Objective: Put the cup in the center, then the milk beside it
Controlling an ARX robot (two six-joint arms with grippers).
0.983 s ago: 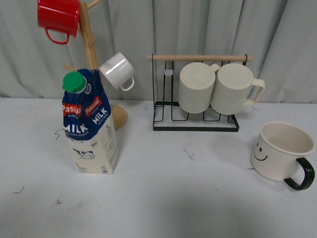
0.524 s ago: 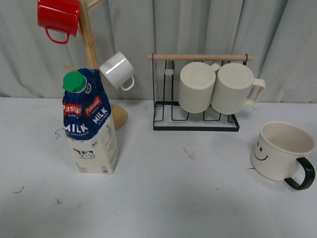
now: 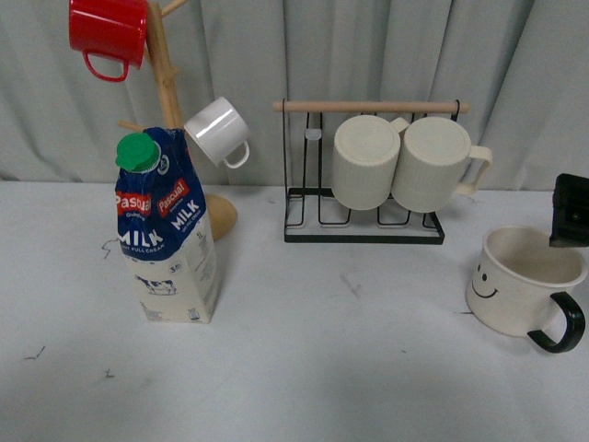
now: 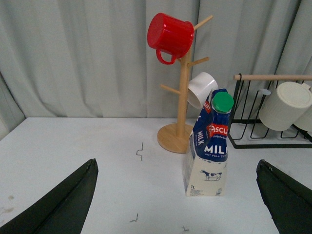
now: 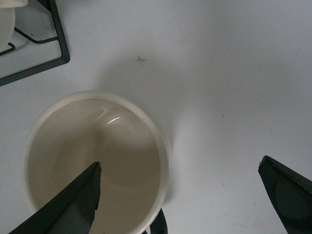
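We found the cup (image 3: 525, 281) standing upright at the right side of the desk (image 3: 322, 368), in front of and to the right of the black wire rack (image 3: 363, 230). Its smiley face was toward the front camera and its black handle pointed to the front right. The right jaws hung above it, spread wide and gripping nothing. In the right wrist view one of the fingers (image 5: 73, 204) lay over the cup's hollow and the other over bare desk beyond the rim. We could not tell whether either touched the cup.

The milk (image 3: 170, 235) stood upright on the left side of the desk, just in front of the wooden mug tree (image 3: 166, 101) and well apart from the cup. The left jaws were wide open too, holding nothing, with the milk well ahead of them.

Two ribbed mugs (image 3: 366, 161) hung on the rack. A red mug (image 3: 108, 32) and a small white mug (image 3: 218, 132) hung on the tree.
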